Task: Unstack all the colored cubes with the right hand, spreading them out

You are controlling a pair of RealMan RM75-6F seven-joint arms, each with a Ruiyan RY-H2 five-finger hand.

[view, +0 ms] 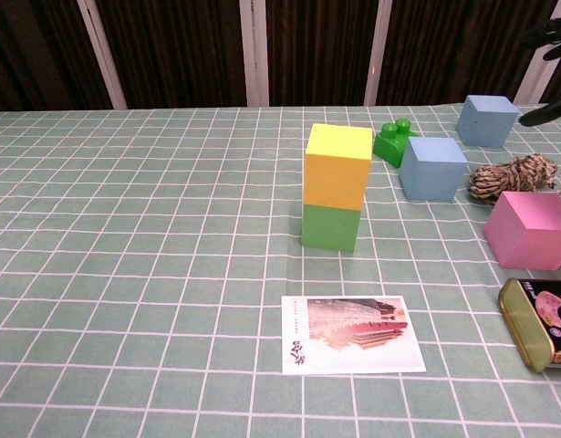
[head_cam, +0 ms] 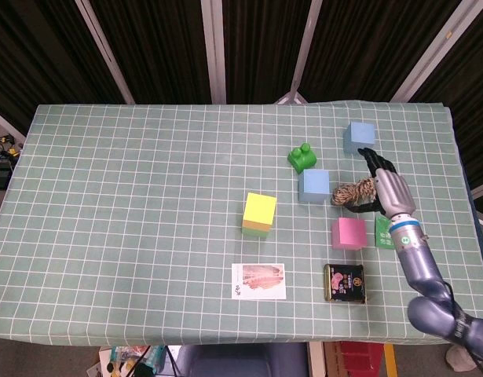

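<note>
A yellow cube [head_cam: 260,208] [view: 338,166] sits stacked on a green cube [head_cam: 257,229] [view: 331,227] near the table's middle. Spread on the cloth to its right are a blue cube [head_cam: 314,185] [view: 433,168], a second blue cube [head_cam: 358,137] [view: 487,119] further back, and a pink cube [head_cam: 349,233] [view: 532,229]. My right hand [head_cam: 389,191] hovers open and empty to the right of the twine, in front of the far blue cube and apart from it. Only its dark fingertips [view: 552,36] show at the chest view's right edge. My left hand is out of both views.
A coil of twine [head_cam: 353,192] [view: 519,175] lies just left of the right hand. A green toy brick [head_cam: 303,156] [view: 394,140] stands behind the near blue cube. A green packet [head_cam: 382,232], a tin [head_cam: 345,283] [view: 543,321] and a picture card [head_cam: 259,280] [view: 352,334] lie nearer the front edge.
</note>
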